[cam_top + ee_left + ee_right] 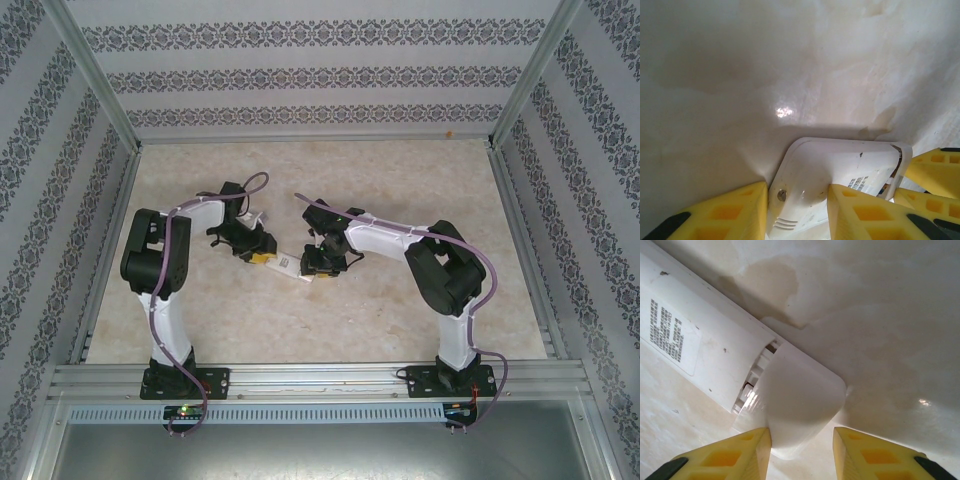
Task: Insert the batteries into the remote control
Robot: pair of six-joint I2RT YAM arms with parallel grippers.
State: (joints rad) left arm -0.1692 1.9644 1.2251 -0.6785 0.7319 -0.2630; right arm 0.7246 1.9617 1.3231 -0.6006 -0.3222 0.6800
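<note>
The white remote control [288, 264] lies back side up on the table's middle, between my two grippers. My left gripper [265, 257] is closing on one end of the remote control [840, 160]; in the left wrist view both yellow fingers of the left gripper [797, 187] are at its sides beside a small screw [782, 195]. My right gripper [802, 432] straddles the other end, where the battery cover [800, 395] sits tilted up off the labelled body [705, 355]. Its left finger touches the cover and a gap shows at its right finger. The batteries are out of view.
Patterned walls and metal rails [300, 380] close in the beige marble-look table [400, 180]. The right gripper's yellow fingers [935, 170] show at the right edge of the left wrist view, close to the remote's far end.
</note>
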